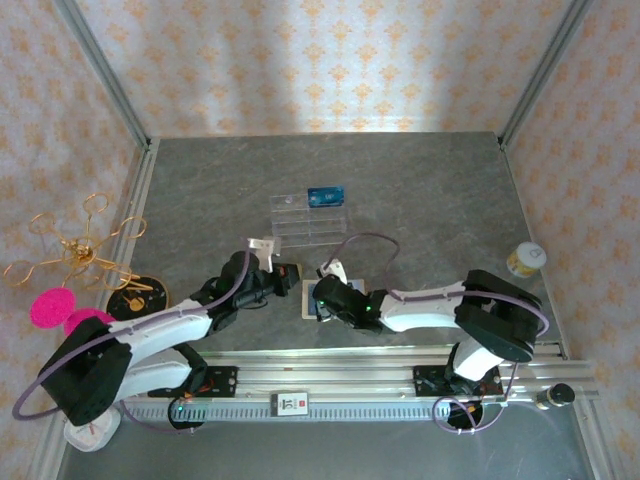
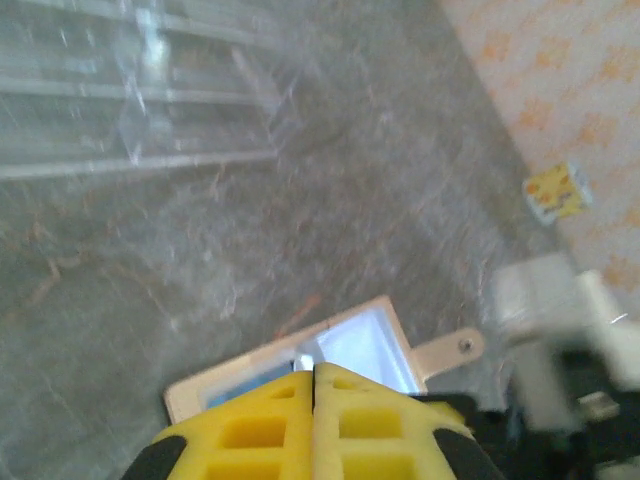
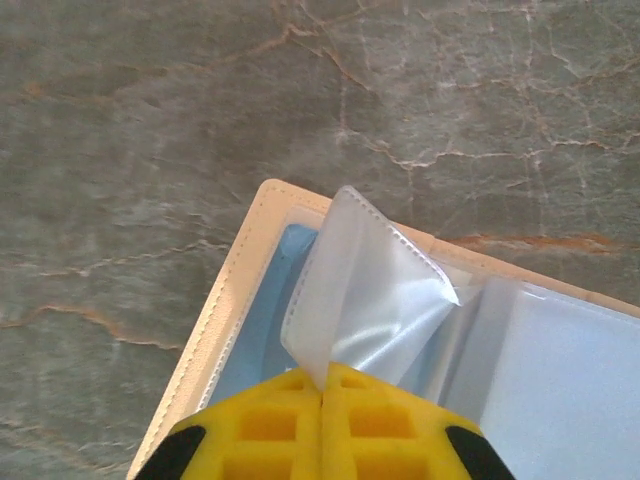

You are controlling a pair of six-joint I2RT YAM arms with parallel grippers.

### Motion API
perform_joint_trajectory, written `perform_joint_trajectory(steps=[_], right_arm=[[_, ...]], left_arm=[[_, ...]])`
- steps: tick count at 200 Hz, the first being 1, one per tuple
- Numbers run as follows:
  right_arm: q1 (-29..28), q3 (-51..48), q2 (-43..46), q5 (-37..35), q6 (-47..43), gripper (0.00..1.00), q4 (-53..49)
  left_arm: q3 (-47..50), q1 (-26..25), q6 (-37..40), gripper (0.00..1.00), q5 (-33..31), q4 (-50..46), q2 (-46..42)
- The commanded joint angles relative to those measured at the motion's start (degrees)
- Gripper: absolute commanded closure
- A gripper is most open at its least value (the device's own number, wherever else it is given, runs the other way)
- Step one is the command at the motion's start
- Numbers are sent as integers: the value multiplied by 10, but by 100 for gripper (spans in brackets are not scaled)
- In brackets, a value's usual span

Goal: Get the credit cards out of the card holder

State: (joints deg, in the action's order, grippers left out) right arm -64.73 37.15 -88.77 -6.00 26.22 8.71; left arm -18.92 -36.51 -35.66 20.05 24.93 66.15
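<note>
The beige card holder (image 1: 309, 299) lies open on the grey table between my two grippers. My right gripper (image 3: 323, 378) is shut on a clear plastic pocket sleeve (image 3: 370, 290) of the card holder (image 3: 225, 300) and holds it lifted. A blue credit card (image 3: 262, 320) lies in the pocket beneath it. My left gripper (image 2: 314, 372) is shut, its tips in the air near the card holder (image 2: 190, 395). The snap tab (image 2: 450, 349) points right. Another blue credit card (image 1: 326, 196) rests in the clear tray.
The clear compartment tray (image 1: 308, 220) stands just beyond the holder. A small yellow-and-white jar (image 1: 525, 259) sits at the right. A gold wire ornament (image 1: 82, 250) and pink discs (image 1: 50, 307) are at the left. A metal rail (image 1: 380, 372) runs along the near edge.
</note>
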Motion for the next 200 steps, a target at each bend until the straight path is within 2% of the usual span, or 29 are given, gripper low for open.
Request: perform_joint_trajectory(steps=[1, 53, 77, 87, 125, 162, 185, 200], right_arm=[[-3, -21, 25, 6, 18, 100, 76], [-3, -45, 42, 6, 33, 100, 99], [-3, -67, 84, -25, 48, 70, 94], [-3, -81, 115, -46, 55, 63, 86], [-2, -134, 230, -100, 94, 63, 37], [-1, -169, 291, -108, 119, 63, 17], [1, -176, 313, -102, 119, 63, 16], [5, -175, 316, -94, 116, 64, 18]], left_arm=[[15, -17, -19, 100, -11, 32, 35], [-16, -65, -17, 100, -8, 33, 132], [-49, -90, -14, 100, 3, 26, 172], [-63, -98, -10, 100, 4, 16, 184], [-119, -130, 7, 100, 5, -19, 229], [-177, -149, 17, 100, 27, -49, 320], [-160, -149, 15, 100, 8, -33, 268], [-148, -146, 8, 96, -18, -43, 214]])
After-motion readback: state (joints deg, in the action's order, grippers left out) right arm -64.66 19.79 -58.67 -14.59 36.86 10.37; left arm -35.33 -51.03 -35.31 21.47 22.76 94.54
